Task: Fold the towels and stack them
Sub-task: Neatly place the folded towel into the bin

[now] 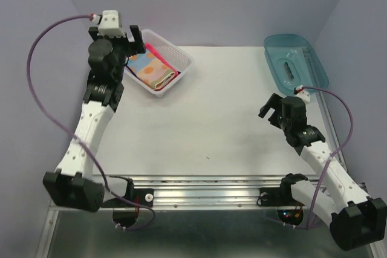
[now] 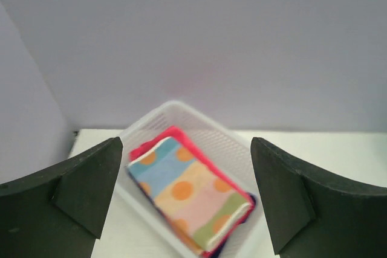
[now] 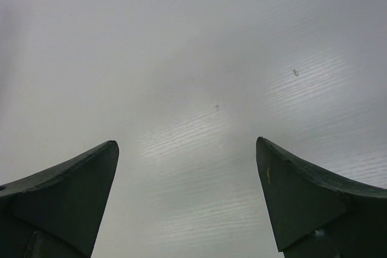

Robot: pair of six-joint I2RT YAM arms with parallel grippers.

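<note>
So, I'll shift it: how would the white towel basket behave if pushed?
The white basket looks like thin mesh plastic: probably light, easy to slide. Low and wide, with folded towels inside, it seems unlikely to tip.

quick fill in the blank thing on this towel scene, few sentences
The folded towels sit stacked inside a white ___. The pink-red towel lies directly ___ the spotted towel. The left gripper hangs above them with its jaws ___. The blue tray sits at the table's far ___ corner.
Missing words: basket; under; open; right.
</note>
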